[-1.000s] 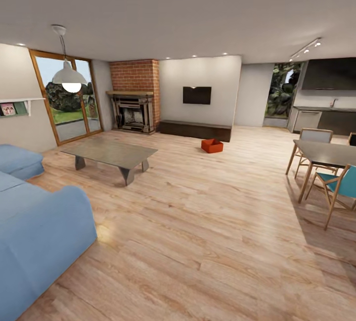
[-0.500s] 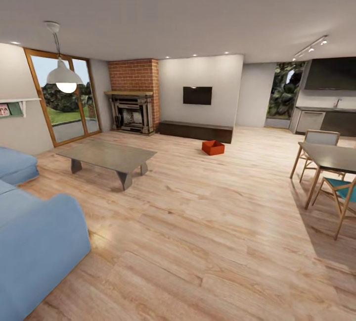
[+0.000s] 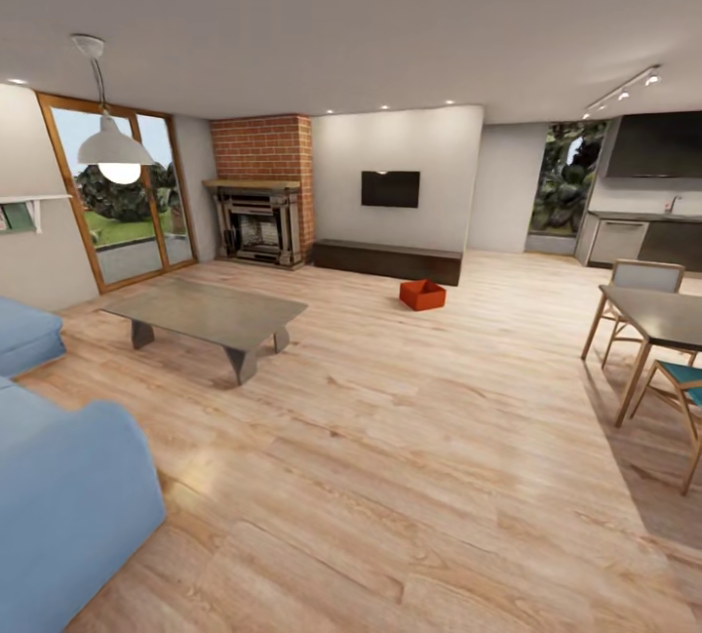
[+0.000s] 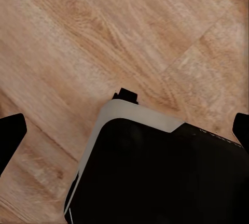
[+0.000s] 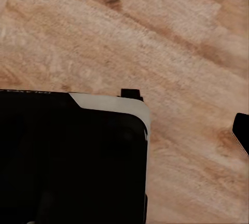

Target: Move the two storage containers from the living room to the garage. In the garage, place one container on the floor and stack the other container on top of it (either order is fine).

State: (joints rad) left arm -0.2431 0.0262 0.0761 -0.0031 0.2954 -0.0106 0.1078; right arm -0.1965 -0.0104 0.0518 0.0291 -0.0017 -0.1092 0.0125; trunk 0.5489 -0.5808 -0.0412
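Across the wood floor [image 3: 409, 438], the storage container [image 3: 421, 295] looms nearer.

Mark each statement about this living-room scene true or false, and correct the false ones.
1. An orange-red storage container sits on the wood-plank floor. True.
2. The container rests on the low grey table. False: it is on the floor, before the dark low cabinet.
3. A screen hangs on the wall above that cabinet. True.
4. The fireplace is framed in white marble. False: red brick.
5. The sofa is blue. True.
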